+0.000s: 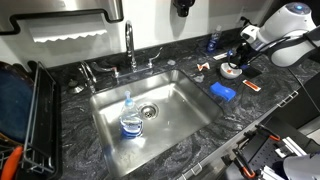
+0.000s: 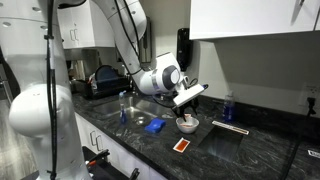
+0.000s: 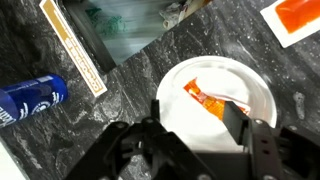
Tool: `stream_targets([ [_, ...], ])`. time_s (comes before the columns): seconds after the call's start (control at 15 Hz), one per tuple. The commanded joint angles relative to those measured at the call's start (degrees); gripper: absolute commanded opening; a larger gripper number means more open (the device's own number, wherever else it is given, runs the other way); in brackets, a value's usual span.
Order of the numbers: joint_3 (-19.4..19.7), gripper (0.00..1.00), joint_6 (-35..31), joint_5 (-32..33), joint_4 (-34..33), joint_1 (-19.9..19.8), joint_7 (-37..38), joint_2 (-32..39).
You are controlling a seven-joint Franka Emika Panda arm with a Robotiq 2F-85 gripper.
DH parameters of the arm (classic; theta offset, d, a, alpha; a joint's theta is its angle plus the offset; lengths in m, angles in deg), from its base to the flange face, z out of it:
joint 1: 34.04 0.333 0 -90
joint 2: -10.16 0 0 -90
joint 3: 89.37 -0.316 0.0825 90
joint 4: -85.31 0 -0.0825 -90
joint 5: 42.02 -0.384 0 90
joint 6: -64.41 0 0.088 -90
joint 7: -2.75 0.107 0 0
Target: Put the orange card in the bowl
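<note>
**Orange card [image 3: 208,100] lies inside the bowl [image 3: 252,85]**

Nearest, the tool [image 3: 195,125] hangs just above the white bowl, its jaws spread wide and gripping nothing. The card rests on the bowl's floor. Farther off, a second orange card [image 3: 295,18] lies on the dark worktop [image 3: 130,100], apart from the bowl.

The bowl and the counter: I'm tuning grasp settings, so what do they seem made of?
Bowl: matte white with a thin rim, likely paper or plastic; ceramic can't be excluded. Counter: polished dark stone or a stone-look laminate, judging by the grey veining and slight sheen.
</note>
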Motion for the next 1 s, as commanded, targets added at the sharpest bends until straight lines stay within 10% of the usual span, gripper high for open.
stream_targets([
  [0.0,-1.7,0.97,-2.3,-6.2,4.6,2.3,-6.7,-2.3],
  [0.33,-8.8,1.00,2.4,-33.1,11.2,10.1,-25.2,-5.6],
  [0.6,-1.0,1.00,19.7,-51.7,10.2,24.1,-42.0,-14.7],
  [0.93,7.1,1.00,43.0,-46.9,7.8,21.7,-54.3,-25.1],
])
